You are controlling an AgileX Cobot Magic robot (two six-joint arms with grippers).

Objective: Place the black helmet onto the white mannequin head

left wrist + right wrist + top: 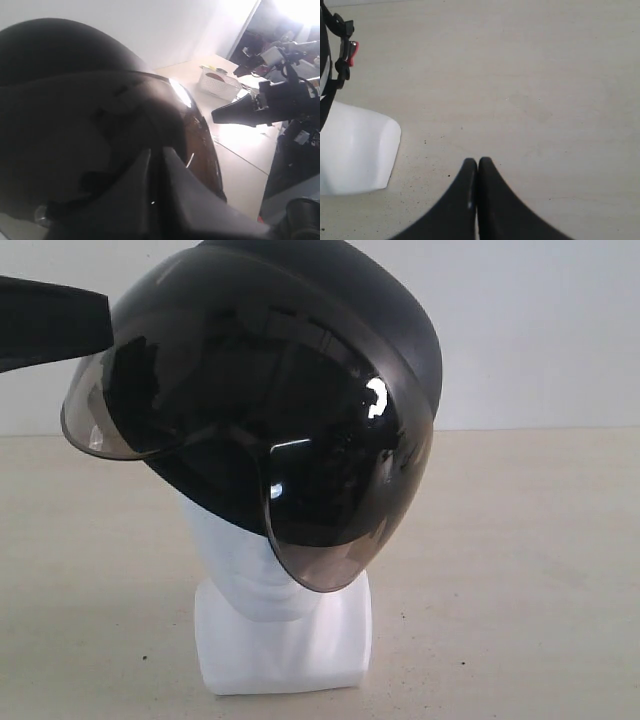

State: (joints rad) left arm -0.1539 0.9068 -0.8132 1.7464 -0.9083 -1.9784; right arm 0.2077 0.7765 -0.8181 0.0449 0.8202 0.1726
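The black helmet [330, 300] sits tilted over the white mannequin head [250, 570], and its smoky visor [300, 420] covers the face. Only the chin and the blocky neck base [290, 650] show below it. My left gripper [108, 318] comes in from the left at the visor's upper edge. In the left wrist view its jaws [156, 150] stand almost together against the dark helmet [75, 100], holding nothing. My right gripper [478, 161] is shut and empty above the table, beside the neck base [355, 150]. A helmet strap with a red buckle [350, 50] hangs nearby.
The beige table [520, 570] spreads around the head, with a white wall behind it. In the left wrist view a white basket [217, 84] stands at the far end of the table, the right arm [260, 105] reaches in, and dark equipment lies beyond the table edge.
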